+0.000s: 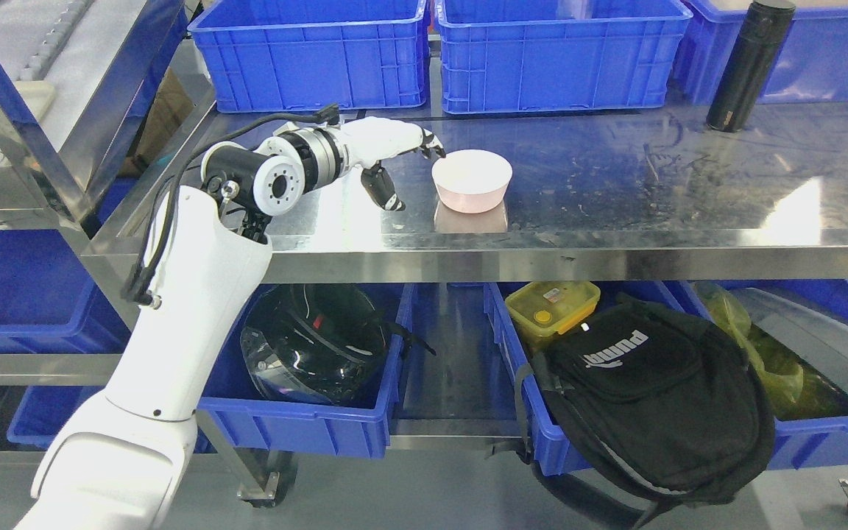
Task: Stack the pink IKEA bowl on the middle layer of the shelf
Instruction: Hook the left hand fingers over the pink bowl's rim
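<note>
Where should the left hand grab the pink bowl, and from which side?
Probably the rim of the pink bowl, from its left. It sits upright and open on the steel shelf, walls flaring upward, so a pinch over the near-left rim seems best. The left hand is beside it already, fingers spread, one tip at that rim. Nothing crowds the bowl.

The pink bowl (472,181) sits upright on the steel shelf (615,184), mouth up, near the front edge and left of the middle. It is round and pale pink with a whitish inside, appears empty, and casts a faint reflection on the metal just below it.
</note>
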You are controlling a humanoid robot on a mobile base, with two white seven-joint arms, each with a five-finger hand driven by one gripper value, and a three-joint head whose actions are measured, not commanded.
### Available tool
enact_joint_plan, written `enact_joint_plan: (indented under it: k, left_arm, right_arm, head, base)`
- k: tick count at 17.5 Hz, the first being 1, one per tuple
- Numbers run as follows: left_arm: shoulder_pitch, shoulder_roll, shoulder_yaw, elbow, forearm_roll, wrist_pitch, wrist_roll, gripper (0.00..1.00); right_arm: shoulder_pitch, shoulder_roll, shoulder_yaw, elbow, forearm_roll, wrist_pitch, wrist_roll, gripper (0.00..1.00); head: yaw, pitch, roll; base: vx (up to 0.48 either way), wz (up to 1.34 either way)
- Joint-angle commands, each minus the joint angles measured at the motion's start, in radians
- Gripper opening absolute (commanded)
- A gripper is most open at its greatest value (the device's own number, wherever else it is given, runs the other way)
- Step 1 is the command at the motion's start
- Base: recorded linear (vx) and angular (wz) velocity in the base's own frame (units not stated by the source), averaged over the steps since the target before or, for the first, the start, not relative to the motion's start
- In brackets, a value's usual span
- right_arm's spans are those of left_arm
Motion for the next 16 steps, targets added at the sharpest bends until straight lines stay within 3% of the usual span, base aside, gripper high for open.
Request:
enact_joint_plan:
  k: [1, 5, 10, 16]
  left_arm:
    - [-0.041, -0.071, -0.120, 0.152, -0.053, -0.003, -0.002, 0.61]
    - [-0.041, -0.074, -0.113, 0.178, -0.080, -0.006, 0.003, 0.55]
    - [-0.053, -0.146, -0.108, 0.270, -0.083, -0.037, 0.052, 0.55]
    - [-0.111, -0.167, -0.108, 0.315, -0.084, -0.059, 0.090, 0.55]
  right_arm:
    - [0.021, -0.017, 0.000, -0.017, 0.000, 0.000, 0.001, 1.00]
    - [0.021, -0.017, 0.000, -0.017, 0.000, 0.000, 0.001, 1.00]
    - [0.021, -0.017, 0.000, -0.017, 0.000, 0.000, 0.001, 1.00]
    - [0.021, -0.017, 0.000, -0.017, 0.000, 0.000, 0.001, 1.00]
  head:
    - [0.0000, 0.000, 0.000]
    - [0.0000, 0.000, 0.000]
    - [0.0000, 0.000, 0.000]
    - [0.0000, 0.000, 0.000]
  base:
    - [0.000, 0.00]
    - [0.000, 0.00]
    - [0.000, 0.00]
    - [0.000, 0.00]
